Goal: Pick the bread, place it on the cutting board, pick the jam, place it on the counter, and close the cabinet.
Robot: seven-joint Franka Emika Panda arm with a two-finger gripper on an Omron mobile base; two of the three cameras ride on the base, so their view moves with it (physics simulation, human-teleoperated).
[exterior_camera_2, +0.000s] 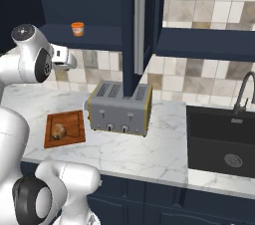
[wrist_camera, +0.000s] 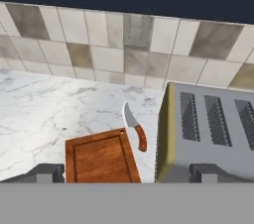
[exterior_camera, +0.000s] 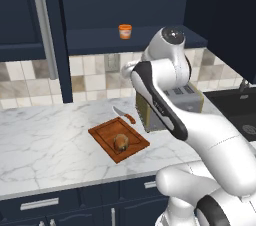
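Bread roll (exterior_camera: 121, 142) sits mid cutting board (exterior_camera: 102, 134), near front edge of marble counter (exterior_camera: 45, 135). Jam pot (exterior_camera: 125, 31) upright on open cabinet (exterior_camera: 30, 15) shelf, near its front edge. Gripper (wrist_camera: 127, 172) empty, jaws spread wide, above board and toaster (wrist_camera: 208, 134). Knife (wrist_camera: 135, 129) just beside board's back edge.

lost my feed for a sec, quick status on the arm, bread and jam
Gripper open, empty, raised over the counter. Small brown roll on reddish-brown wooden cutting board. Orange jam pot on open navy cabinet's shelf. Silver toaster stands beneath it.
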